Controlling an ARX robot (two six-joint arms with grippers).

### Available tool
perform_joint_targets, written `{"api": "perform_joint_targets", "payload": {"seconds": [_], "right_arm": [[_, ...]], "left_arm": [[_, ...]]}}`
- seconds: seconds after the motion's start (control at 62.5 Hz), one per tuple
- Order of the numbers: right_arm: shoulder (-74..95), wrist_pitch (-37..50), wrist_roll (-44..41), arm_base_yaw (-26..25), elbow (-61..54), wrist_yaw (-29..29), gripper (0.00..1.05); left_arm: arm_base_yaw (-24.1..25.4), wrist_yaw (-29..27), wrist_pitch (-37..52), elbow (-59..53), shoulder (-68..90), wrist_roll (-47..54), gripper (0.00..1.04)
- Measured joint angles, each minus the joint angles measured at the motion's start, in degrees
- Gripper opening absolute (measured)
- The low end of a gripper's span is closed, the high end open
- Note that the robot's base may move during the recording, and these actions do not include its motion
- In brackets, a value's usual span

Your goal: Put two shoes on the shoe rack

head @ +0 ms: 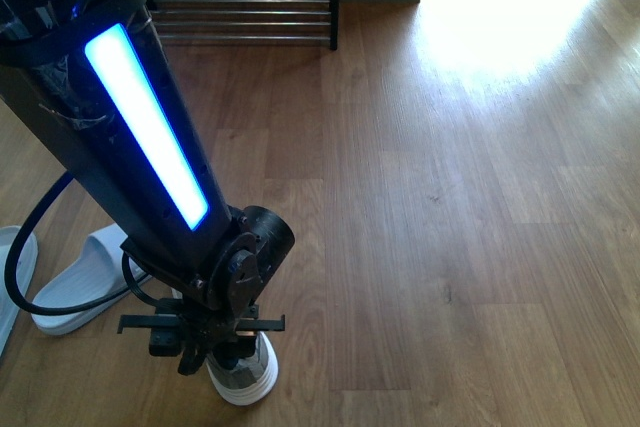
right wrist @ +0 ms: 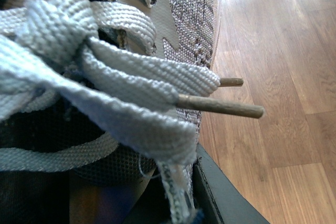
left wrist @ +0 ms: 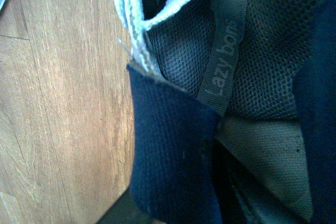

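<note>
1. Left arm, black, with a lit blue-white strip (head: 145, 122) along its casing: slants down from the upper left of the front view to the floor.
2. Left gripper (head: 212, 347): set directly over the opening of a shoe. I cannot tell whether its fingers are spread or pinching.
3. Grey knit sneaker with thick white sole (head: 250, 379): on the floor under the left gripper, heel towards the camera. The left wrist view shows the gripper's dark navy fingers, a grey tongue strap lettered "Lazy bo…" (left wrist: 223, 61) and pale laces.
4. Right gripper (right wrist: 220, 198): only one dark edge shows, just beside a sneaker. Its fingers are nearly shut, most likely pinching something.
5. Grey knit sneaker upper (right wrist: 189, 19) with knotted light grey laces (right wrist: 79, 61), in the right wrist view. I cannot tell whether it is the same shoe.
6. Shoe rack, black frame with chrome rods (head: 240, 17): at the far edge of the floor, well apart from the sneaker.
7. White slide sandal (head: 80, 282): on the floor, near the sneaker.
8. Brown wood-plank floor (head: 450, 197).
</note>
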Motion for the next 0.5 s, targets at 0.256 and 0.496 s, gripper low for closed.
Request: {"api": "perform_joint_targets", "payload": {"seconds": [0.256,0.496], "right_arm": [[0.0,0.0,0.0,0.0,0.0,0.0,0.03],[0.0,0.0,0.0,0.0,0.0,0.0,0.03]], "left_arm": [[0.0,0.0,1.4,-1.1,-0.1,1.7,0.02],[0.3,-0.6,3.4,-3.4,-2.4,6.7,0.02]]}}
